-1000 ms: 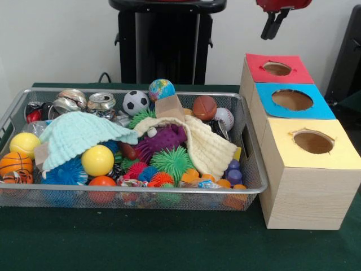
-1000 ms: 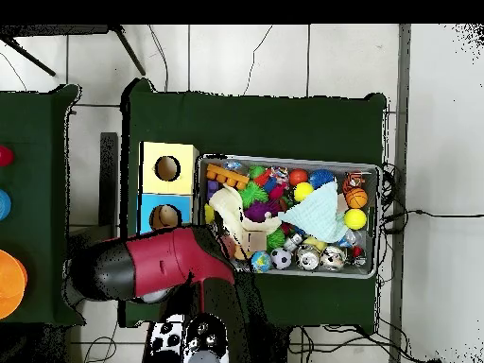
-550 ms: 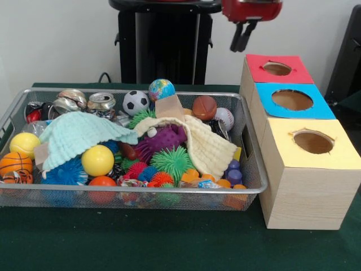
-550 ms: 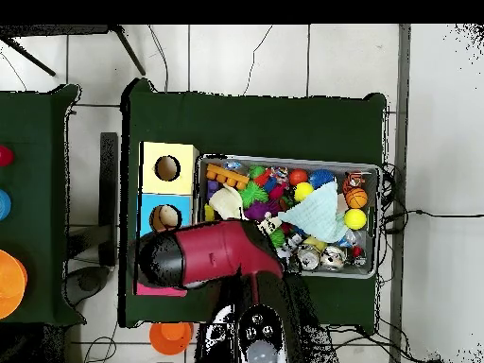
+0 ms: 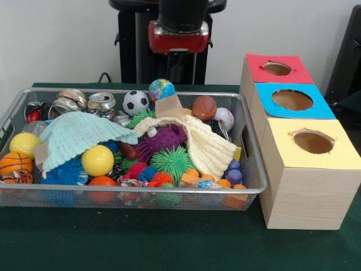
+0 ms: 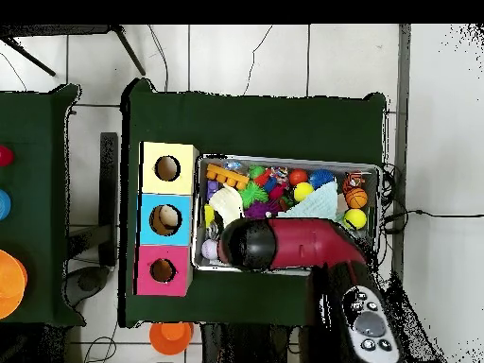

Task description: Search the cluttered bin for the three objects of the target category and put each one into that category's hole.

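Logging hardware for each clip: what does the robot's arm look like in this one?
The arm has a glossy red shell with a rounded black joint cap at its end and a black segment bearing a grey oval panel with dark buttons. In the front view its end shows as a black cylinder above a red collar. The gripper's own look cannot be made out.

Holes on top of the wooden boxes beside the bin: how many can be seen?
3, in one row: the red-topped hole farthest back, the blue-topped hole in the middle, the yellow-topped hole nearest the camera. The overhead view shows the same three; none seem hidden.
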Robot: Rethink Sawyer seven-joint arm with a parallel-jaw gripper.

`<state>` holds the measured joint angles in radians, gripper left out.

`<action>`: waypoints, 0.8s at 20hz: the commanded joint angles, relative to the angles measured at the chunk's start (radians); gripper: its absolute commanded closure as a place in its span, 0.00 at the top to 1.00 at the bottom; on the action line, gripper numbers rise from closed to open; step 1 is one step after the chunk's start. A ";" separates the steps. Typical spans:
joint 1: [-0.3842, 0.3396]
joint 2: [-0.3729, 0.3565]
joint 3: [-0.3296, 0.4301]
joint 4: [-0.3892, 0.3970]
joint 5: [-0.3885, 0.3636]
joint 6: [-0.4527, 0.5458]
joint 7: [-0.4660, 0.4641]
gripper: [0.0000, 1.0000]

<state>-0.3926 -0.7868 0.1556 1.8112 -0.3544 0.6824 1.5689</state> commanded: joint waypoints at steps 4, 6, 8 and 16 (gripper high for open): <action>-0.188 0.120 0.236 -0.113 -0.126 0.036 -0.338 0.00; -0.222 0.131 0.268 -0.131 -0.136 0.062 -0.359 0.00; -0.253 0.145 0.302 -0.153 -0.147 0.089 -0.389 0.00; -0.307 0.173 0.380 -0.224 -0.172 0.206 -0.440 0.00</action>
<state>-0.6773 -0.6610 0.3897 1.6857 -0.4754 0.7409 1.4948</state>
